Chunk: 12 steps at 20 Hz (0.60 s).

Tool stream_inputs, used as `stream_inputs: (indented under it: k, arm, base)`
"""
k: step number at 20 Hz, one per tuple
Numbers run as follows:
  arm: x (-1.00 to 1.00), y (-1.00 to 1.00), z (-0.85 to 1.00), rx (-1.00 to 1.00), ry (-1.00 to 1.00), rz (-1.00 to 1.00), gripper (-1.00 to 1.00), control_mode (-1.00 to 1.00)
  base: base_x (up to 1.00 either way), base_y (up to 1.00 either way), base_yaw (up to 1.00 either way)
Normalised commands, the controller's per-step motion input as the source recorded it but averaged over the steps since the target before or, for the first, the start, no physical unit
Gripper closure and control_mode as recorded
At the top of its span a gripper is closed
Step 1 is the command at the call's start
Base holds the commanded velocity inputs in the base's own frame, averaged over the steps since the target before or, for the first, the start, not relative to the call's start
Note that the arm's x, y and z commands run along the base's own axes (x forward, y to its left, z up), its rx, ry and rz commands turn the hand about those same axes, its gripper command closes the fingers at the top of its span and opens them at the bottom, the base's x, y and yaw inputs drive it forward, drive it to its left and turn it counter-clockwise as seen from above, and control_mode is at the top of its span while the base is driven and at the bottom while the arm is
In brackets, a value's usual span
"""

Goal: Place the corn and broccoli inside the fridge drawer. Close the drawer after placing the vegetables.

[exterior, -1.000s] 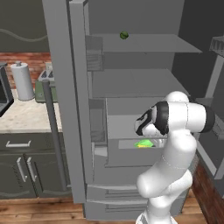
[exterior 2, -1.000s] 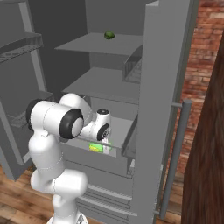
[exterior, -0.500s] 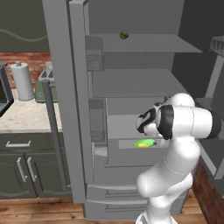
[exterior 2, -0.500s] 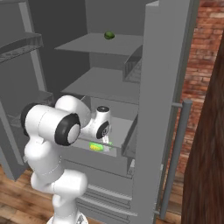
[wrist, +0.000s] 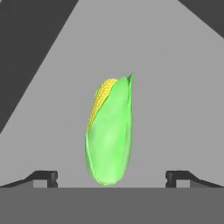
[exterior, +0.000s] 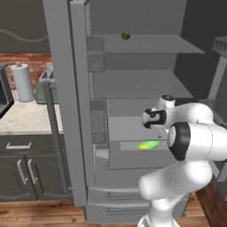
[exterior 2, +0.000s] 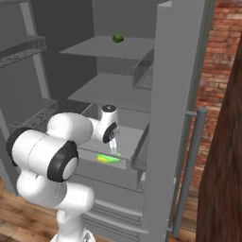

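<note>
The corn (wrist: pixel 109 135), bright green husk with yellow kernels at one end, lies flat on the floor of the pale grey fridge drawer (wrist: pixel 175 109). It shines through the drawer's front panel (exterior: pixel 133 156) as a green-yellow patch, the corn (exterior: pixel 148 144) and corn (exterior 2: pixel 108 159). My gripper (wrist: pixel 111 176) hangs straight above it, open, with nothing between the fingers (wrist: pixel 46 176), and the cob's blunt end sits between them. The hand points down over the pulled-out drawer (exterior 2: pixel 137 142); gripper (exterior 2: pixel 113 147). The broccoli is on the top fridge shelf.
The small dark green broccoli (exterior: pixel 126 35) rests on the top fridge shelf. The fridge doors (exterior: pixel 66 97) stand open on both sides, with a long bar handle (exterior 2: pixel 189 170) at the right. A kitchen counter (exterior: pixel 22 117) with a paper towel roll lies left.
The hand has shifted slightly up over the drawer while the elbow swung out toward the cameras. The corn lies in the drawer throughout.
</note>
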Motion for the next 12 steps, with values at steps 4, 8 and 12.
stream_inputs:
  k: [4,8,12]
  arm:
    - [-0.06,0.12,0.93,0.0,-0.06,0.0,-1.0,-1.0]
    - [-0.12,0.17,1.0,0.0,-0.06,0.0,-1.0,-1.0]
    - [-0.73,0.07,0.83,0.0,-0.01,-0.12,-1.0,-1.0]
  base:
    - [0.0,0.0,0.0]
    - [0.0,0.0,0.0]
    - [0.0,0.0,0.0]
